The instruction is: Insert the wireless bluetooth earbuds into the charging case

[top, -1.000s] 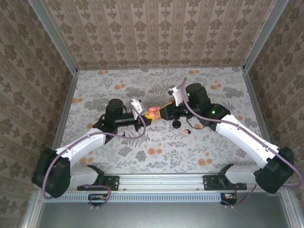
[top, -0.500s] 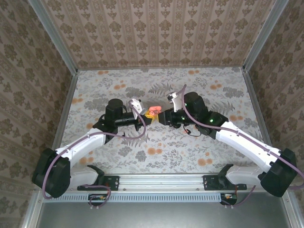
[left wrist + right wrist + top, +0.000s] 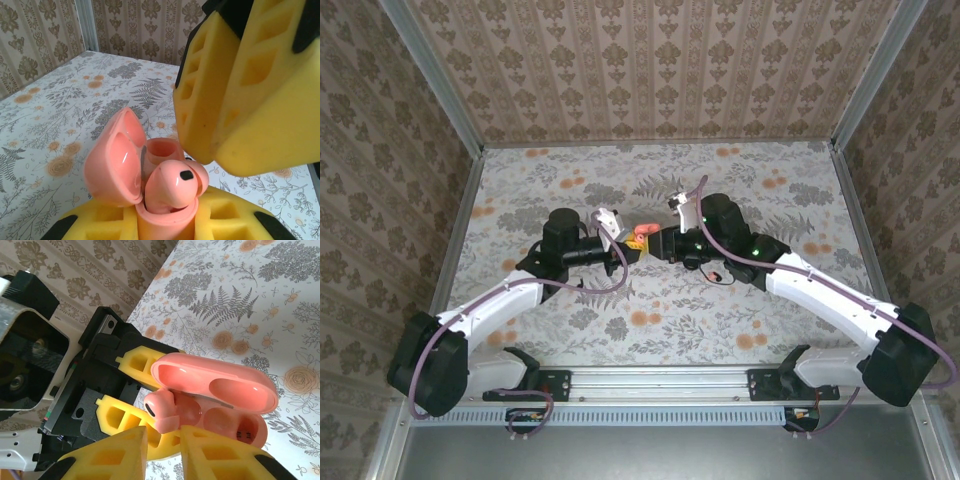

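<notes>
Firmly left hand (image 3: 629, 246) clamps the open charging case (image 3: 215, 390), mouth facing right hand (image 3: 164, 440), whose grip is unclear.

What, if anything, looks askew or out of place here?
One pink earbud stands tilted in the open charging case, sticking well above the rim rather than seated flush. The well beside it is empty.

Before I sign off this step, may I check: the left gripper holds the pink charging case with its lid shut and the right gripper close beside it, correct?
Not quite: the lid is open, swung back, as the left wrist view shows. The left gripper does hold the charging case, with the right gripper close beside it.
</notes>
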`<action>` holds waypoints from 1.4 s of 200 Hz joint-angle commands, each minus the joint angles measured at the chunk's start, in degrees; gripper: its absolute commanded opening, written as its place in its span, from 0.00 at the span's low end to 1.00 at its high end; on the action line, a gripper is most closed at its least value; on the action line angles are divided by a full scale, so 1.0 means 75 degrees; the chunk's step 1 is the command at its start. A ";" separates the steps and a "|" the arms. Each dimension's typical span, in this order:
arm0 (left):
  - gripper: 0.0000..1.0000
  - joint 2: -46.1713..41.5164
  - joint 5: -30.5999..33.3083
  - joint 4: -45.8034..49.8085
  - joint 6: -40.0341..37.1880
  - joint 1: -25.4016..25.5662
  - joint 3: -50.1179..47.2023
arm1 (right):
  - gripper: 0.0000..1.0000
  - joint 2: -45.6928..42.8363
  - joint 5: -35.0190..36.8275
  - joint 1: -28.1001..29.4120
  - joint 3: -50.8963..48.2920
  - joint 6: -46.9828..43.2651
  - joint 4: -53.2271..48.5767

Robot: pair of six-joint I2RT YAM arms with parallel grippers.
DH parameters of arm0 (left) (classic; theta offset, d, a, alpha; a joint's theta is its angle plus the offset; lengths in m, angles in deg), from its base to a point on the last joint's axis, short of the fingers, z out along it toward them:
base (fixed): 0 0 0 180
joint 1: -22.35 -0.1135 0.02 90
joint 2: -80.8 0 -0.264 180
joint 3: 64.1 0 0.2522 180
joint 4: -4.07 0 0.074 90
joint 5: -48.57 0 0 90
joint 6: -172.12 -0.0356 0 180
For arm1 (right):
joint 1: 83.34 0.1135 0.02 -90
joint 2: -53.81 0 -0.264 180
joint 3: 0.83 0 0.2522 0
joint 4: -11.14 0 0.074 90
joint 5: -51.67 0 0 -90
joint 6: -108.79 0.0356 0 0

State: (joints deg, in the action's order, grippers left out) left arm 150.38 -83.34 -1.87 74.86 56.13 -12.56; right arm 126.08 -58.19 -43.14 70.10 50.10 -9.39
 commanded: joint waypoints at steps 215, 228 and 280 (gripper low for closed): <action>0.16 -0.0207 -0.0037 -0.0098 -0.0051 0.0066 -0.0022 | 0.17 0.0114 0.0726 0.0040 0.0103 0.0033 0.0161; 0.16 -0.0207 -0.0025 -0.0103 -0.0072 0.0066 -0.0028 | 0.17 0.0071 0.0704 0.0042 0.0112 0.0019 0.0144; 0.16 -0.0184 0.0031 -0.0163 -0.0112 0.0072 -0.0081 | 0.23 -0.0444 0.0266 -0.0146 0.0137 0.0030 -0.0089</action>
State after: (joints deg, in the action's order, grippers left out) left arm 150.38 -82.69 -1.87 74.84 56.20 -12.60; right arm 125.73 -54.19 -43.59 70.10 50.50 -9.22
